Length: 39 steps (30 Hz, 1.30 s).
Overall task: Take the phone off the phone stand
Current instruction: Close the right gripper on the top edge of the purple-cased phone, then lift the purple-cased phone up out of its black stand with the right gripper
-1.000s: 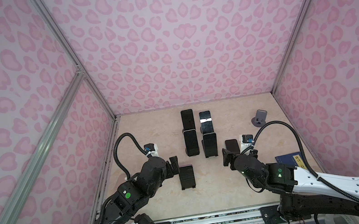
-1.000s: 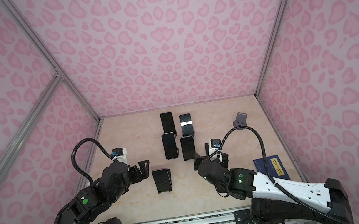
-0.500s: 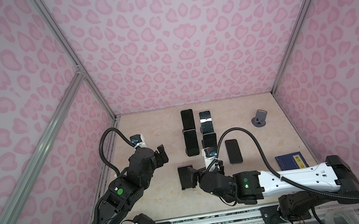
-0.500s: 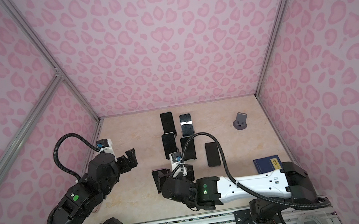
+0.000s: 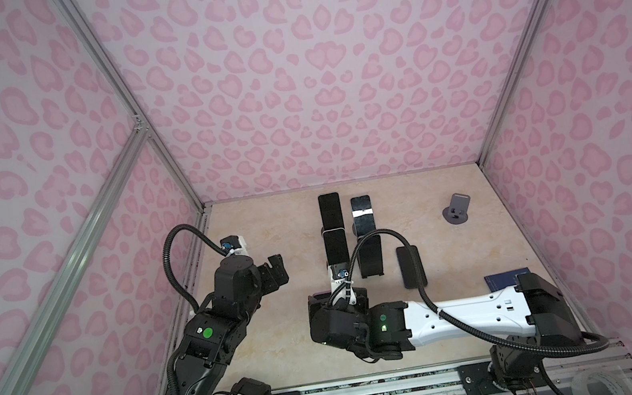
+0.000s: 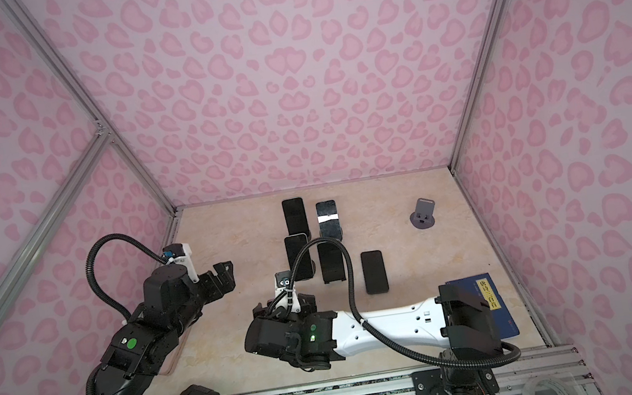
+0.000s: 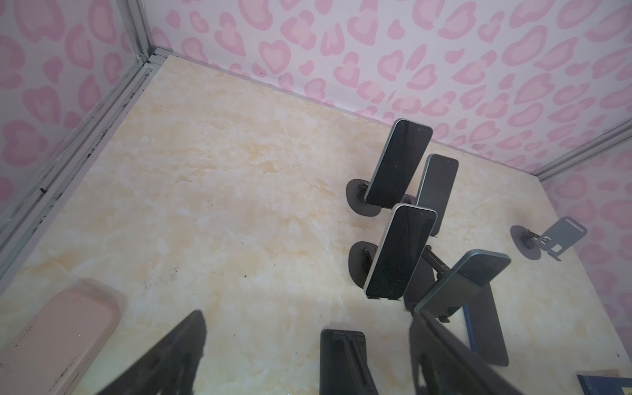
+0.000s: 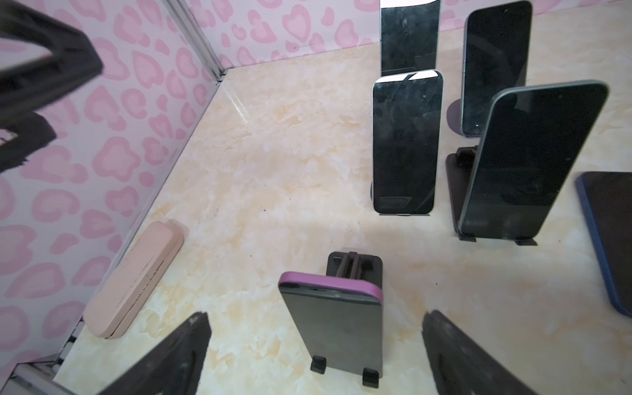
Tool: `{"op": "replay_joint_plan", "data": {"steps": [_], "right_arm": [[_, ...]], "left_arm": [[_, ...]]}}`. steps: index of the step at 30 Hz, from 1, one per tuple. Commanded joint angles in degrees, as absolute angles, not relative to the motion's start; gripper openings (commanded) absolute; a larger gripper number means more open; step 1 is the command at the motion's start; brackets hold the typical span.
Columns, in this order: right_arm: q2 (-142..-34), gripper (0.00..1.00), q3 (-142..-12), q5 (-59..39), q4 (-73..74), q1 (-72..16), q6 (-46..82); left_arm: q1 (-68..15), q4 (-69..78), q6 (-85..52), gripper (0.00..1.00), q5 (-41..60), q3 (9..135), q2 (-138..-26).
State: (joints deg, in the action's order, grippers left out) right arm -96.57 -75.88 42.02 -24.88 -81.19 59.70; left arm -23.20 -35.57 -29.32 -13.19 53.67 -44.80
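On the beige tabletop (image 8: pixel 273 154) the phone (image 8: pixel 335 328) leans upright in its stand (image 8: pixel 354 266), right gripper (image 8: pixel 316 316) released.

Pink heart-patterned walls (image 5: pixel 310 81) on metal rails (image 5: pixel 65 280) enclose a cream marbled floor (image 7: pixel 205 171), flecked perhaps with dirt

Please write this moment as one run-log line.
phase: pre-grasp | right gripper: open, lined up on purple-cased phone | left gripper: open, empty, raised | phone: on stand

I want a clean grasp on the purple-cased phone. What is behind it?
Its black stand rises right behind the purple-cased phone, two small lips under its bottom edge. Where they meet is hidden by the phone.
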Motion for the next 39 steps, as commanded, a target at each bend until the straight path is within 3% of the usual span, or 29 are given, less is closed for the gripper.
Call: {"op": "replay_joint_plan", "data": {"steps": [1,39], "right_arm": [[-98.59,0.99,-77.53,44.65,-29.64,-81.21,62.59],[-109.71,0.97,-82.54,43.17,-29.32,-77.78,63.86]], "left_arm": [[-22.78,-33.47,-29.07,0.96,-10.91,53.22,-44.23],[-21.32,-31.42,-29.94,0.96,-5.62,51.57,-43.14]]}}
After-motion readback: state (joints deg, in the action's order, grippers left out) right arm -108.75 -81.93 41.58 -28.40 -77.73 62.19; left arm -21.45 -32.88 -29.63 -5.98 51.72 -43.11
